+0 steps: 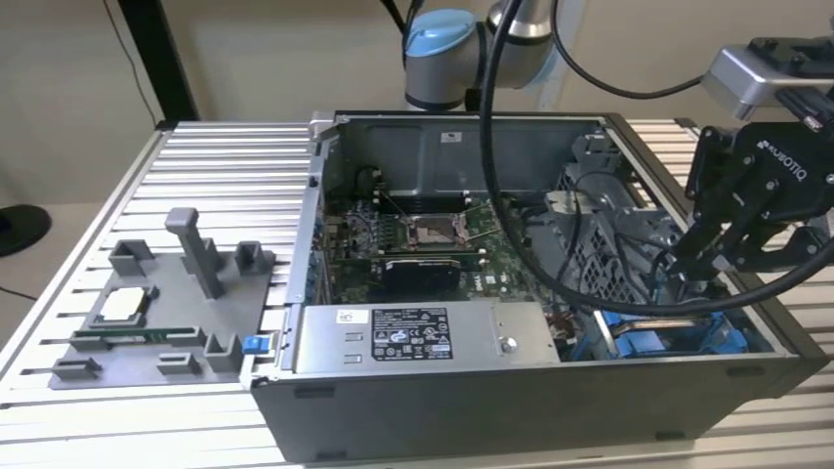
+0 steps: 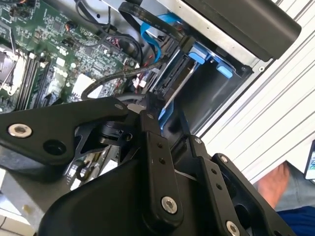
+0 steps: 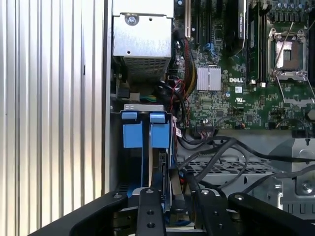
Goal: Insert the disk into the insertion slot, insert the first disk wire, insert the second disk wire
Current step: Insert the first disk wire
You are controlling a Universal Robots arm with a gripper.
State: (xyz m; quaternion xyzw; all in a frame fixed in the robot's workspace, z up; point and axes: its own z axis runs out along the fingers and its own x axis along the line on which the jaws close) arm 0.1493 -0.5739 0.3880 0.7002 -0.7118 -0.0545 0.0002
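At the exterior view's left, a grey holder (image 1: 170,322) with small parts sits on the slatted metal surface (image 1: 195,156). In the middle of that frame stands the open computer case (image 1: 521,410), with the green circuit board (image 1: 417,234) in its floor and the labelled power box (image 1: 417,337) along the near wall. At the lower right of that frame is the slot (image 1: 646,342), marked by its blue tabs. The tool (image 1: 690,259) reaches down into the case just above it.

In both wrist views the disk (image 3: 160,162) (image 2: 172,81) stands on edge inside the slot (image 3: 115,157), blue frame and all. The tool (image 2: 155,110) is just beside the disk's edge. A black wire (image 2: 106,81) curves past the tool's tip. The tool is wide open and not holding that wire.
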